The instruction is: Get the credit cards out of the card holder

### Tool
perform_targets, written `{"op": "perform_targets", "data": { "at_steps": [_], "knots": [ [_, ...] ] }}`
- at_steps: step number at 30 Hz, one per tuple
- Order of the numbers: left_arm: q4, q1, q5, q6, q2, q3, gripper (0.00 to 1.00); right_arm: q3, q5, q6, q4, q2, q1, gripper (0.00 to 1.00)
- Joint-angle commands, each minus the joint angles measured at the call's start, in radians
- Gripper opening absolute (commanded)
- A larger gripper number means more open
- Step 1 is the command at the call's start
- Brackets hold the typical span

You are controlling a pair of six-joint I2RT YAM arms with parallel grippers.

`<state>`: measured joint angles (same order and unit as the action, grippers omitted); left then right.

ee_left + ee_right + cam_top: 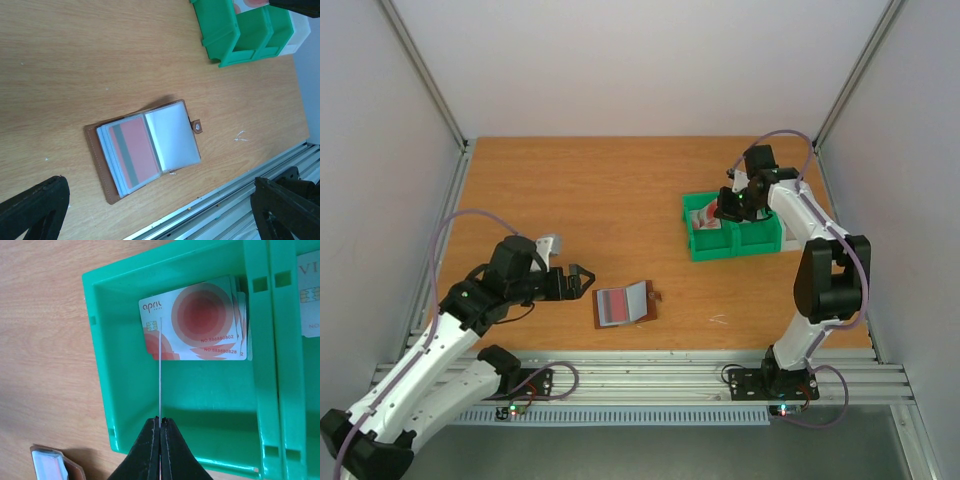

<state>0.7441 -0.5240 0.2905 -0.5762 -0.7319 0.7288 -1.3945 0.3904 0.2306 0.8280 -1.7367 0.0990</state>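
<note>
— Where's the card [160, 380]?
— Pinched edge-on in the right gripper [160, 426], whose fingers [147, 450] are pressed together on one end of it. From the right wrist it shows only as a thin pale line, held over the left compartment of the green bin [102, 340].
— And the right arm [825, 280]?
— It rises from its base at the near edge, elbow high, forearm reaching to the bin on the right side of the table [570, 180], wrist tipped down.
— What's in the bin?
— A small offset stack of cards [200, 322] lying flat, red rings up, long axis across the compartment. The next compartment holds a pale card [310, 295] (only its corner shows).
— The holder [625, 303]?
— Open on the table, near the front edge, about mid-width, long axis left to right, tab pointing right. A pink card [132, 152] with a grey stripe sits in its left half.
— And the left gripper [586, 281]?
— Just left of the holder, jaws wide apart, touching nothing. The left arm [450, 330] stretches low from the near left corner.
</note>
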Motion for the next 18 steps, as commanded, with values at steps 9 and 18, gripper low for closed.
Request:
{"op": "perform_targets", "data": {
  "at_steps": [9, 18],
  "knots": [
    [-0.037, 0.002, 0.015, -0.02, -0.039, -0.019, 0.99, -0.067, 0.113, 0.074, -0.019, -0.088, -0.004, 0.01],
    [-0.076, 0.002, 0.033, -0.043, -0.048, -0.051, 0.99, -0.09, 0.105, 0.084, -0.039, -0.148, -0.007, 0.01]
  ]
}}
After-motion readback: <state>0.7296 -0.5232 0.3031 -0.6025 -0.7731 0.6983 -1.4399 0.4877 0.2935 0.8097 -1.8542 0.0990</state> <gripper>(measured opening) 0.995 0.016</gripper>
